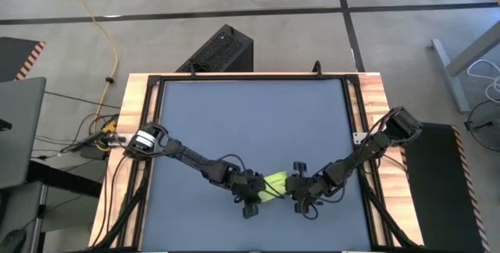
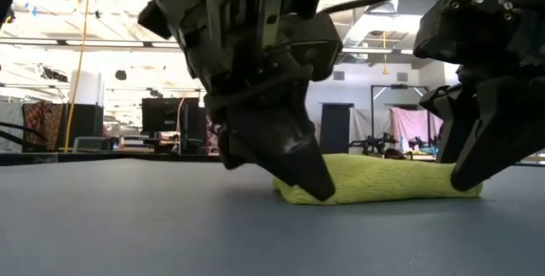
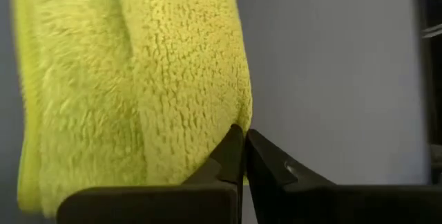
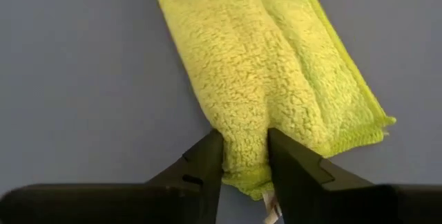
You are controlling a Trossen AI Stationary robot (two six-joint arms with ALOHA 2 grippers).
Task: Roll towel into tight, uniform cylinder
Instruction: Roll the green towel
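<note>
Lime towel (image 1: 275,184) lies low and loosely rolled on the mat (image 1: 250,120) near the worktop's front. Left end effector (image 3: 244,141) is closed at one end; right end effector (image 4: 244,156) pinches the other. Tightening remains.

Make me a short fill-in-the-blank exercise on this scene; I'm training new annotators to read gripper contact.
1. The towel lies on the dark blue-grey ____.
2. The right gripper pinches one end of the towel, so it is shut on the ____.
3. The left gripper has its fingertips pressed ____ at the towel's edge.
4. In the high view, the towel sits ____ the two grippers.

Missing words: mat; towel; together; between
</note>
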